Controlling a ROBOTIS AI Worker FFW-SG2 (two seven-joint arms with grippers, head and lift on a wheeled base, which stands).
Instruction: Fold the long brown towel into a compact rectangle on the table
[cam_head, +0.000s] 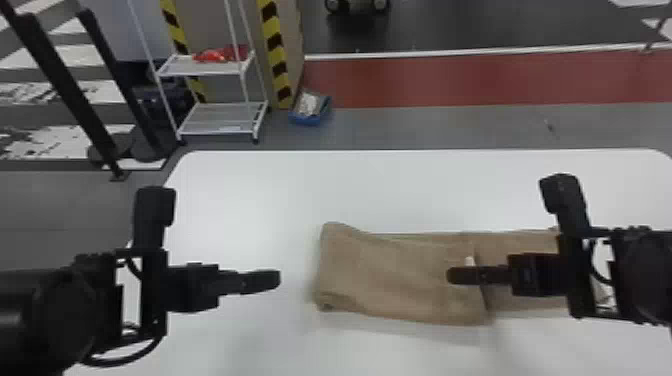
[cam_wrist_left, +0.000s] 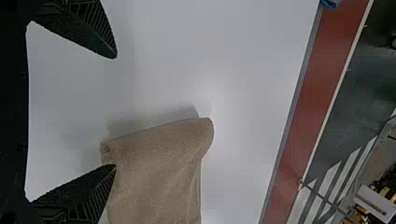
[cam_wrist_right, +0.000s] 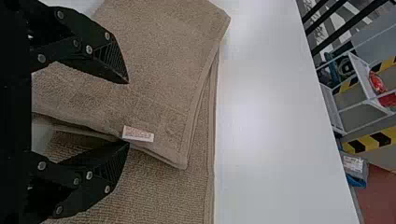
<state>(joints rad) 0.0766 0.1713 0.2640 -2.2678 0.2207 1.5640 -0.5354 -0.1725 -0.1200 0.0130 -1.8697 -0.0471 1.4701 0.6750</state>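
"Brown, long terry towel (cam_head: 400, 285), doubled over for part of its length on the smooth white table (cam_head: 300, 190). That's the head view; the small white label (cam_head: 470, 261) marks the upper layer's loose end."

"Where are the grippers?"

"The black, flat-fingered left gripper (cam_head: 274, 280) is well to the robot's left of that label, past the folded end. Its twin, the black right gripper (cam_head: 452, 276), hangs just beside the label."

"And the left wrist view?"

"Fingers wide apart, clamped on nothing. The rounded fold lies well left of the label. I'd expect light, limp cloth, nothing fragile, so pinch deep there and take both layers, or one may slip loose."

"Right wrist view?"

"Fingers apart there too, one tip close to the label. Just beyond the label, away from the robot, a hemmed corner sits over the lower layer. That hem looks thicker and firmer, a better hold than the label, but a shallow pinch would probably lift only the top."
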